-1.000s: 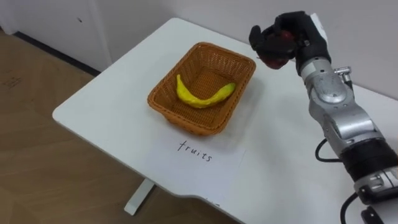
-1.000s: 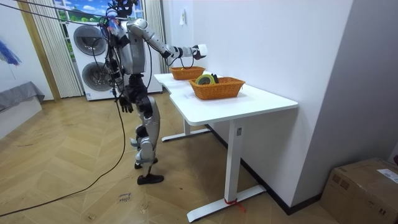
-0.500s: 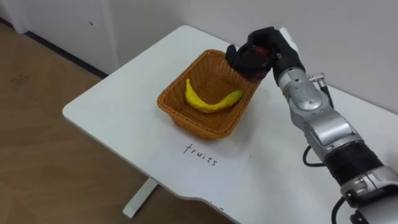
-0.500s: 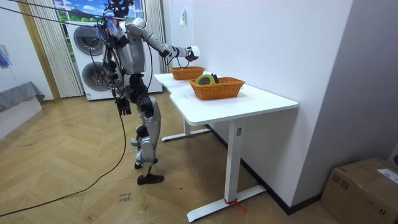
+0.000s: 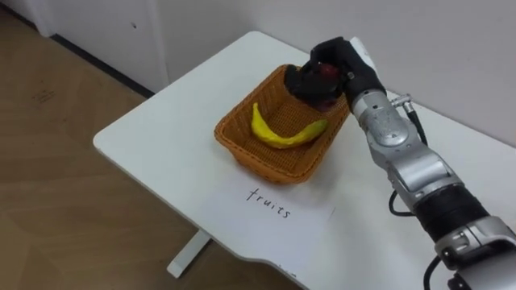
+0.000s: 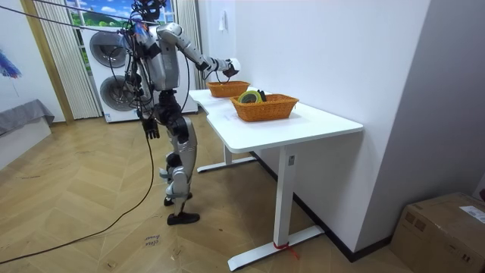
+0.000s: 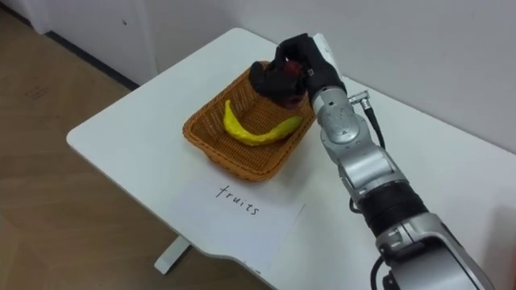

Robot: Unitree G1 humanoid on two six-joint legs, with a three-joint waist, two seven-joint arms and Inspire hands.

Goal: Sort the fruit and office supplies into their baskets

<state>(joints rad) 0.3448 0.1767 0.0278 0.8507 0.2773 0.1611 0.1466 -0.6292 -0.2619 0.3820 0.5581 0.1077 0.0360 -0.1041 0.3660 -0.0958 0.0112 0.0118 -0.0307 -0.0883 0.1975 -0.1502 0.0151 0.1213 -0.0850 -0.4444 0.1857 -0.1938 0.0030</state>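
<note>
Whereas the right hand (image 5: pixel 345 66) was held clear of the basket's upper-right corner a second ago, it is now seen above that corner of the wicker fruit basket (image 5: pixel 235 143), just inside the rim. The whole eye view has shifted a little too, so the change is judged against the basket, not the frame. Fingers are curled round a dark red fruit (image 5: pixel 326 76), probably an apple; it has not been let go. A banana (image 5: pixel 284 134) is already lying in the basket, lower left of the held fruit. A paper label (image 5: pixel 270 204) is seen on the white table (image 5: pixel 153 137) below the basket.

In the room view, the left hand (image 6: pixel 151 130) is seen hanging at the robot's side; its state cannot be told. A second basket (image 6: pixel 267 111), already holding items, is set further toward frame centre.

Judgement: the carry is all but done. Only lowering and release are left for this fruit, with a clip on the rim as the main risk.
</note>
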